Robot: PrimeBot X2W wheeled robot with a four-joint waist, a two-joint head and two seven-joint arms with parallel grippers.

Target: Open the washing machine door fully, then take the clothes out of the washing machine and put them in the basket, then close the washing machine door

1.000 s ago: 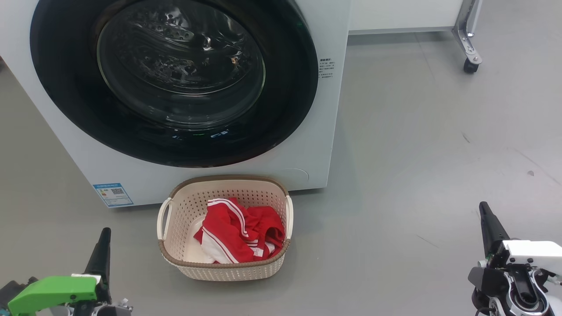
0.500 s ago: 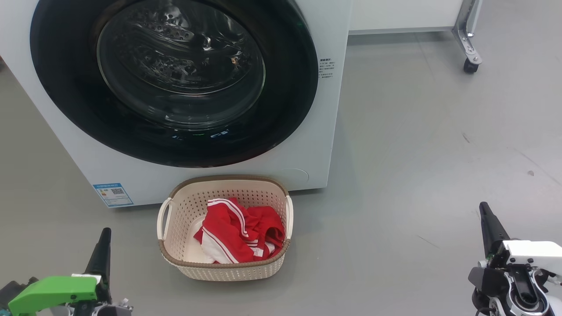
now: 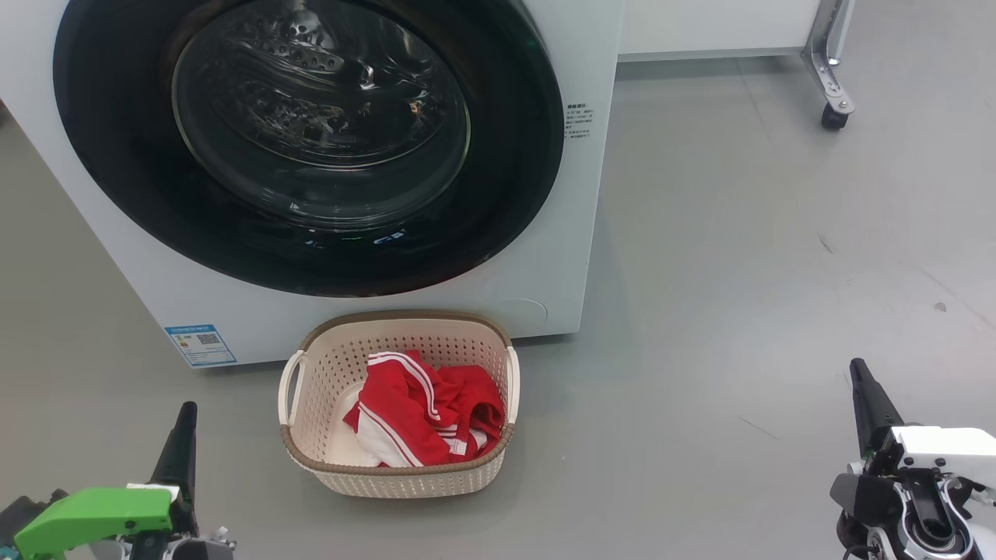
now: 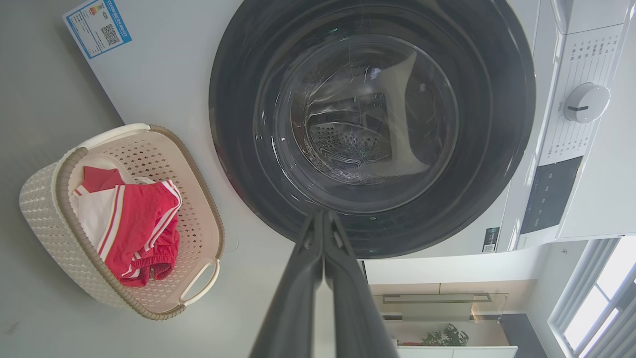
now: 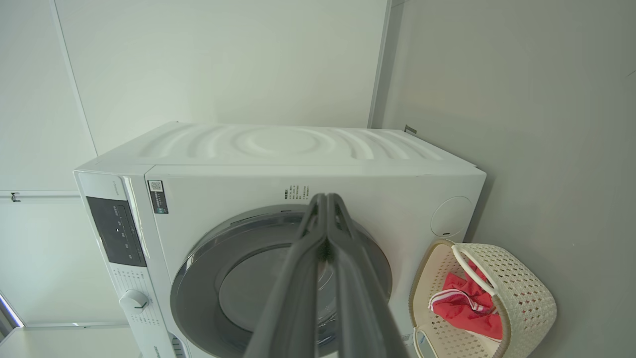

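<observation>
The washing machine door (image 3: 506, 155) lies shut against the front of the washing machine (image 3: 580, 233), its black rim seemingly flush with the white panel. Through the glass you see bare steel drum, with nothing red showing, though reflections hide part of it. The clothes (image 3: 424, 420) sit bundled in the basket (image 3: 405, 317), heaped toward its right side, and the basket stands on the grey floor (image 3: 739, 272) just in front of the machine's foot, below the door and near the blue label (image 3: 200, 344).

Your left gripper (image 3: 185, 416) hangs low at the left, well apart from the basket, fingers pressed together on nothing. Your right gripper (image 3: 860, 377), low at the far right, is likewise pinched closed and empty.

By the look of it, all three steps are done. What could undo that is the latch: the frames cannot confirm it has caught, and a door merely pushed to may drift open. A small garment could also lie behind the glare on the glass. And if you swing either arm inward, a finger may clip a handle and tip the light basket, spilling the heap over its right rim.
</observation>
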